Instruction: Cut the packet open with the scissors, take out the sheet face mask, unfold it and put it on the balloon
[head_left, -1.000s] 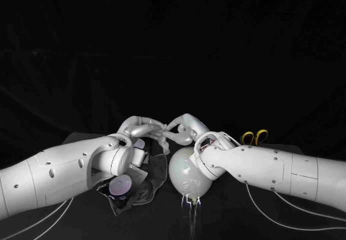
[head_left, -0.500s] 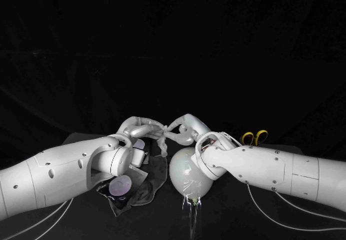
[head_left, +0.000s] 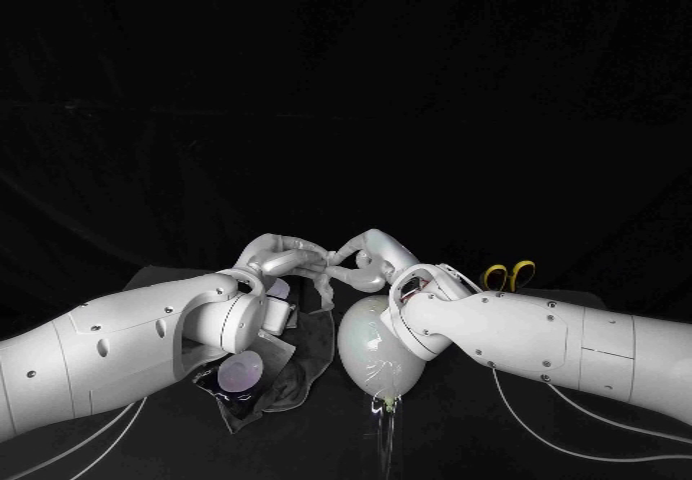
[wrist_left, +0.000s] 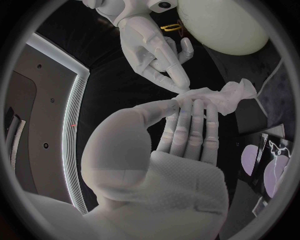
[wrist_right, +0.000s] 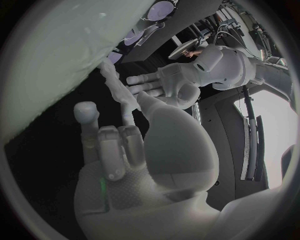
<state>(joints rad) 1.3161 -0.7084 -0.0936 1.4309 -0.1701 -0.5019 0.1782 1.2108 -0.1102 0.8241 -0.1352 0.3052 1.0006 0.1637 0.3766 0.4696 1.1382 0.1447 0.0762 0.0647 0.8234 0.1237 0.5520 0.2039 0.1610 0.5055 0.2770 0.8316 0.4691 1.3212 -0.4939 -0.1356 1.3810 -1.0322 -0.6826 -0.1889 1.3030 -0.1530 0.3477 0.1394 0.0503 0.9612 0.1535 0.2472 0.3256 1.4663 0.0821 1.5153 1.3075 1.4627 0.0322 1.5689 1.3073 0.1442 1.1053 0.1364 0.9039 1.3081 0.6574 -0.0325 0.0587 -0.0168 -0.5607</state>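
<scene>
My left hand (head_left: 286, 257) and right hand (head_left: 366, 256) meet fingertip to fingertip above the table. Between them they pinch the white sheet mask (wrist_left: 220, 97), still crumpled; a strip of it hangs down (head_left: 329, 292). In the left wrist view my left hand (wrist_left: 186, 131) holds the mask's edge while the right hand (wrist_left: 152, 49) grips it from the other side. The pale balloon (head_left: 378, 346) lies just under my right wrist, also seen close up (wrist_right: 56, 65). The packet (head_left: 241, 374), with purple print, lies under my left forearm. The scissors (head_left: 509, 272) with yellow handles lie behind my right arm.
Thin white cables (head_left: 577, 412) trail over the black table (head_left: 476, 430) near its front, under both arms. A grey translucent flap (head_left: 293, 378) lies beside the packet, next to the balloon.
</scene>
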